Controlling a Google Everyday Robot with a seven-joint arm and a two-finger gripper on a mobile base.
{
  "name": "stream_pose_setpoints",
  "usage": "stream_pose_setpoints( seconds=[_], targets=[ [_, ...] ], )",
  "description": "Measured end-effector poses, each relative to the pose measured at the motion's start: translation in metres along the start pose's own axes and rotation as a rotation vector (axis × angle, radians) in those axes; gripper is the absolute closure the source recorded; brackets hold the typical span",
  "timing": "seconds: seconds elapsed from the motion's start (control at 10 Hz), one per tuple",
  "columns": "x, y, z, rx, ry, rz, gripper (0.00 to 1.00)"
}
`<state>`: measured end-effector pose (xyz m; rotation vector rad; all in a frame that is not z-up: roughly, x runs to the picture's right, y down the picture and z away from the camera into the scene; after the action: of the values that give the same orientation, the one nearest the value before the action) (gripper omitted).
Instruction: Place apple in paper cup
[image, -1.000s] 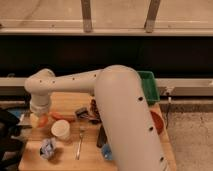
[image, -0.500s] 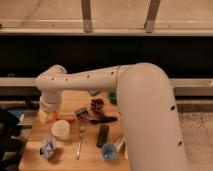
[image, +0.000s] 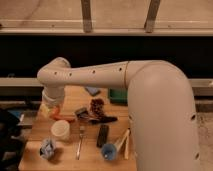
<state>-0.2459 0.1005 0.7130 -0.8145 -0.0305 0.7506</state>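
Note:
The gripper's fingers show as a yellow-orange shape over the left side of the wooden table (image: 35, 145). The gripper (image: 51, 103) hangs from the white arm's wrist, well above the table. The paper cup (image: 60, 130), short and cream-white, stands upright a little in front and to the right of the gripper. A long orange-red carrot-like piece (image: 65, 118) lies between gripper and cup.
A fork (image: 80, 142), a black bar (image: 102, 135), a blue cup (image: 110, 151), a crumpled blue-white wrapper (image: 47, 148), a dark brown cluster (image: 97, 108), a blue sponge (image: 92, 91) and a green bin (image: 118, 95) lie on the table. The big white arm fills the right side.
The arm's upper part has swung right and nearer the camera. The wrist has shifted slightly right and stays over the table's left.

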Motion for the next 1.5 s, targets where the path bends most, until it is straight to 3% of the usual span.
stream_pose_setpoints(
  seconds=[0.4, 0.8, 1.5],
  targets=[
    [0.030, 0.005, 0.016, -0.078, 0.048, 0.070, 1.00],
    [0.049, 0.010, 0.026, -0.111, 0.091, 0.122, 0.97],
    [0.061, 0.010, 0.027, -0.113, 0.096, 0.165, 0.29]
  ],
)
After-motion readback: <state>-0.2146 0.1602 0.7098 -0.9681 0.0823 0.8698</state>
